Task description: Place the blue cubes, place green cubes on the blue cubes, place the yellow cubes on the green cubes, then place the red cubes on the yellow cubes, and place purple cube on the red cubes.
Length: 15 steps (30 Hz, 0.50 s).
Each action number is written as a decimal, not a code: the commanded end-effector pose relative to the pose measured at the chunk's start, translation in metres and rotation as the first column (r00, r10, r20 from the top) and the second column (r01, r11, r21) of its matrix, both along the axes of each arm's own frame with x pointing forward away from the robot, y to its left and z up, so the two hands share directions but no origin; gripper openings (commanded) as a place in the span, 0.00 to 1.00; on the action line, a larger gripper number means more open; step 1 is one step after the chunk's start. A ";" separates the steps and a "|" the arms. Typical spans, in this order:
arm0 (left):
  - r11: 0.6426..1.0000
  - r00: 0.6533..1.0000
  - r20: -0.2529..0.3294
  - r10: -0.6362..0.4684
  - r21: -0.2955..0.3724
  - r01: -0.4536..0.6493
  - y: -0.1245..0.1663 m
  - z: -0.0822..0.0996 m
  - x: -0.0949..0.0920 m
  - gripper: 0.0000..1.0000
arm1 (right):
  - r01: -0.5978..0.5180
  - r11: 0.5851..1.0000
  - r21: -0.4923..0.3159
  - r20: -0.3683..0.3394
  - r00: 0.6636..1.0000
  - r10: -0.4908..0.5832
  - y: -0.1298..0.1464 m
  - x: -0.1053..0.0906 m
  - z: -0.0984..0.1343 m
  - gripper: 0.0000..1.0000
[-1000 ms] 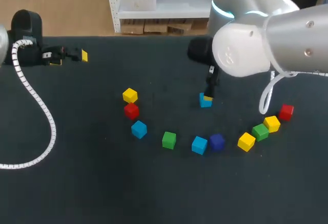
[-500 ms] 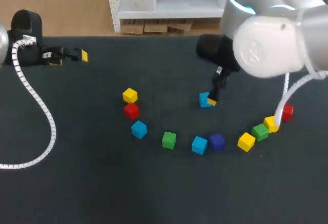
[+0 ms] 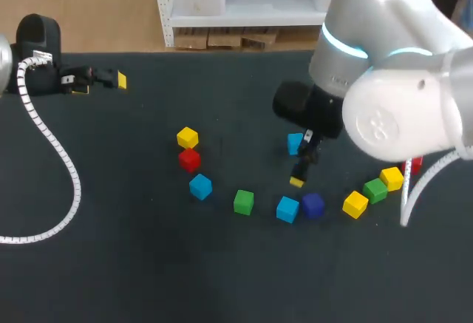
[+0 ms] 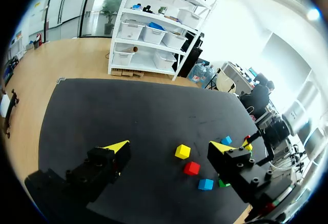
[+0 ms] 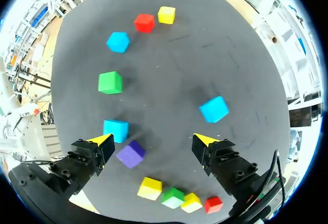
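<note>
Loose cubes lie in an arc on the black table. One blue cube [image 3: 295, 143] [image 5: 213, 109] sits alone behind the arc, ahead of my right gripper's [image 3: 299, 171] [image 5: 152, 141] finger. That gripper is open and empty, hovering just above another blue cube [image 3: 287, 209] [image 5: 116, 130] and the purple cube [image 3: 312, 205] [image 5: 131, 154]. Leftward lie a green cube [image 3: 244, 202], a third blue cube [image 3: 200, 186], a red cube [image 3: 189, 160] and a yellow cube [image 3: 188, 137]. At the right lie yellow [image 3: 355, 204], green [image 3: 375, 190], yellow [image 3: 392, 178] and a half-hidden red cube [image 3: 414, 164]. My left gripper [image 3: 100, 83] [image 4: 169, 147] is open at the far left.
A white ribbed cable [image 3: 55, 153] from the left arm curls across the table's left side. The right arm's big joint [image 3: 399, 109] hangs over the right part of the table, hiding some of it.
My right gripper has drawn away from the lone blue cube towards the table's front, ending near the purple and blue cubes. The left arm has not moved.
</note>
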State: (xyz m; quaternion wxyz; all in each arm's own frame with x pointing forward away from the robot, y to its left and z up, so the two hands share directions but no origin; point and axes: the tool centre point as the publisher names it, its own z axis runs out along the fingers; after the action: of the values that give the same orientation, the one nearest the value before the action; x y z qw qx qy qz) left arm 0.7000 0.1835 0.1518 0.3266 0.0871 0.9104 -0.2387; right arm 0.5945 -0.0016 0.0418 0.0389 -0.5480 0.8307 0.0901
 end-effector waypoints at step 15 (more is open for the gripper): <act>1.000 1.000 0.006 -0.004 -0.007 0.004 0.002 -0.001 -0.001 1.00 | -0.025 1.000 -0.016 -0.009 1.000 0.025 0.015 -0.052 -0.023 1.00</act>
State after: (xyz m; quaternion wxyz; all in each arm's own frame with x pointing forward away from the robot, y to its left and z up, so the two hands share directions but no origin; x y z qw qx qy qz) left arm 0.7000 0.1835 0.1518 0.3266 0.0870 0.9104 -0.2387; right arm 0.5465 0.0100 0.0228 0.0262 -0.5578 0.8249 0.0878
